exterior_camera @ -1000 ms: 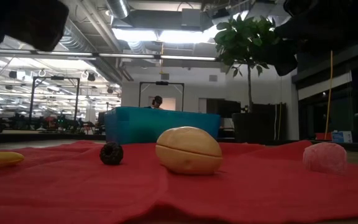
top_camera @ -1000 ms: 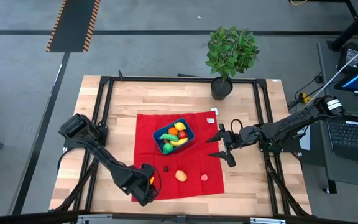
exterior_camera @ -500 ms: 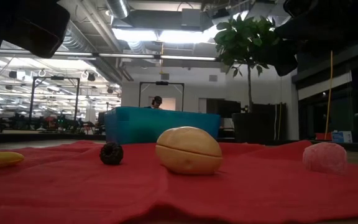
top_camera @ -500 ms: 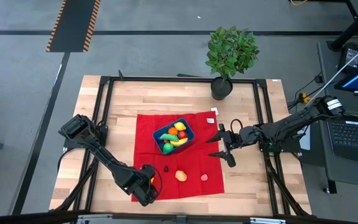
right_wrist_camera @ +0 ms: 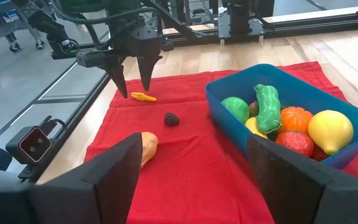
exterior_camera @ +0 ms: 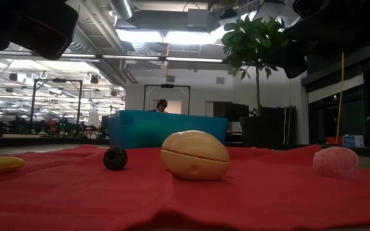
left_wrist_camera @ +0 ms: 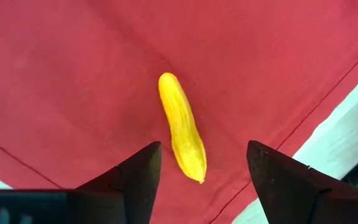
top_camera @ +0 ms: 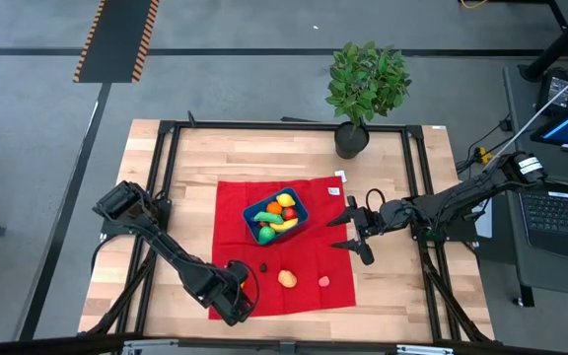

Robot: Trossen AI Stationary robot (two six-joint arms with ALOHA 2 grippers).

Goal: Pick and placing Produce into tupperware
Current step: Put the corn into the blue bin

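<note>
Blue tupperware [right_wrist_camera: 303,99] and produce [right_wrist_camera: 143,96] bear no readable writing.

My left arm runs from its base at nine o'clock down toward six, elbow bent. My left gripper [top_camera: 235,293] hangs there at the near edge, pointing down, fingers [left_wrist_camera: 129,180] spread apart. My right arm reaches in from three o'clock, stretched low toward the middle. My right gripper [top_camera: 355,235] waits there, fingers [right_wrist_camera: 110,180] wide apart.
</note>
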